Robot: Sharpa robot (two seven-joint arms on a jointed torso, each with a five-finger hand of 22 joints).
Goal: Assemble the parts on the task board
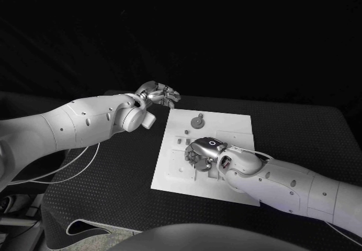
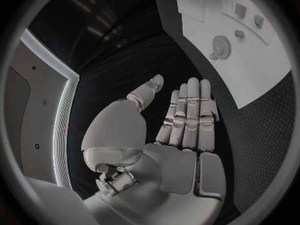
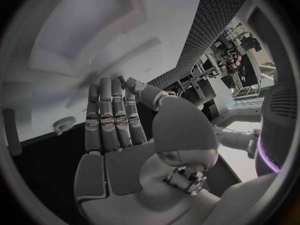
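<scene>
White and flat, the task board [image 1: 218, 125] lies in the middle of the black bench [image 1: 302, 130], its long axis running away from us toward the far edge, tilted slightly to the right as the head view shows it. We see a round grey part [image 1: 198, 122] with a short stem on the far half of the board; the stem points away from us, along the board's length. A few smaller parts [image 1: 183, 140] lie or stand nearer the middle, too small for us to tell whether they are seated.

We have our right robot hand [image 1: 202, 154] down over the near half of the board, knuckles up. In the right wrist view its fingers [image 3: 109, 115] are straight and together, and nothing shows in the palm, so we judge it released and empty. Whether it touches the board we cannot tell.

Our left robot hand [image 1: 158, 94] hovers off the board's far left corner, over bare bench, fingers [image 2: 190, 110] extended and holding nothing.

We judge the assembly to be early or midway: with neither robot hand carrying a part, a pick-up seems the step to come.
</scene>
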